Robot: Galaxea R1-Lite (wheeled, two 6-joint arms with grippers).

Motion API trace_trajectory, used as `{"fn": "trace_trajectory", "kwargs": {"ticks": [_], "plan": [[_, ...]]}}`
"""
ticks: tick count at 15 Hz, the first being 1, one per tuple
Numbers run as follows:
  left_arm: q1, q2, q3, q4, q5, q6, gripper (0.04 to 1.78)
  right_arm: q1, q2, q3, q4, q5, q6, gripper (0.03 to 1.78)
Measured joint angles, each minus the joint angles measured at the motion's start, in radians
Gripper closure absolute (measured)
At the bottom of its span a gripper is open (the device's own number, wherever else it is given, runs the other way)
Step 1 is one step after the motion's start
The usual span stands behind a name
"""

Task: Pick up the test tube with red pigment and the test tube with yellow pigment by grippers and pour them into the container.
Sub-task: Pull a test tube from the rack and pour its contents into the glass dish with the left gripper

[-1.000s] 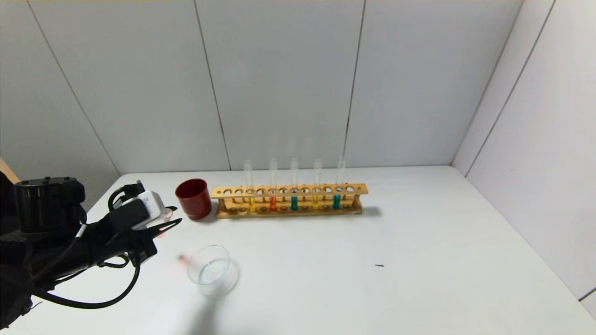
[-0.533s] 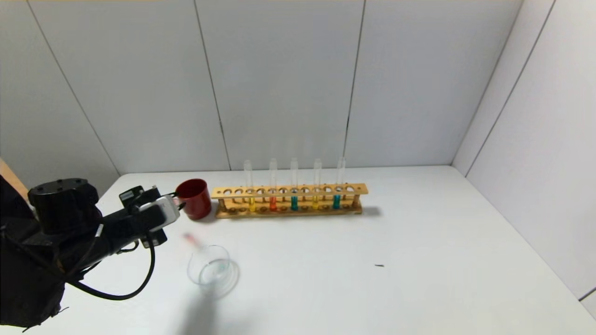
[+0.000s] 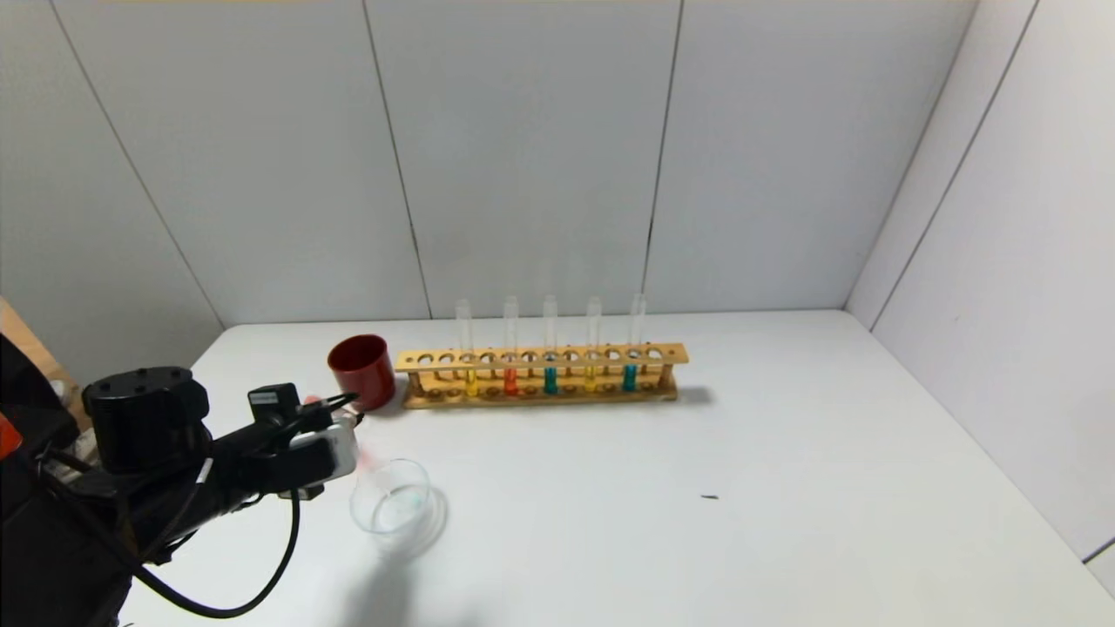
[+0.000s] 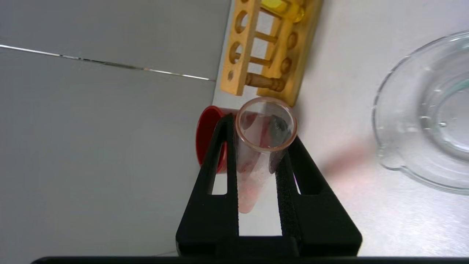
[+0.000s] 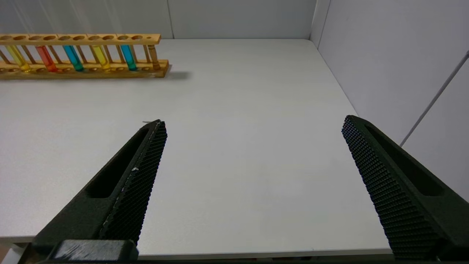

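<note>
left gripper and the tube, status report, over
Left gripper shut on red-tinted test tube, tipped beside the container. Right gripper open, parked over bare table. Red cup close behind.

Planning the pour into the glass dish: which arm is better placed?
Left. Its end effector grips the clear red-tinted glass tube beside the low clear glass dish; the right end effector is open, farther off.

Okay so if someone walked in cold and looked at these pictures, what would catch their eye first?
Probably the wooden rack at the back of the white table, with its row of yellow, orange-red and teal tubes. Next, the left gripper at the near left, shut on a nearly empty red-tinged test tube lying tilted between the dark red cup and the clear glass container. The right gripper hangs open over bare table.
</note>
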Motion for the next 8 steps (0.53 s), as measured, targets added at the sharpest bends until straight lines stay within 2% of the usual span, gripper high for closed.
{"fn": "trace_trajectory", "kwargs": {"ticks": [3,8], "plan": [[-0.009,-0.031,0.075,0.0,0.015,0.073,1.48,0.0,0.0,0.0,0.0,0.0,0.0,0.06],[-0.008,-0.041,0.081,-0.002,0.018,0.22,1.48,0.0,0.0,0.0,0.0,0.0,0.0,0.06]]}}
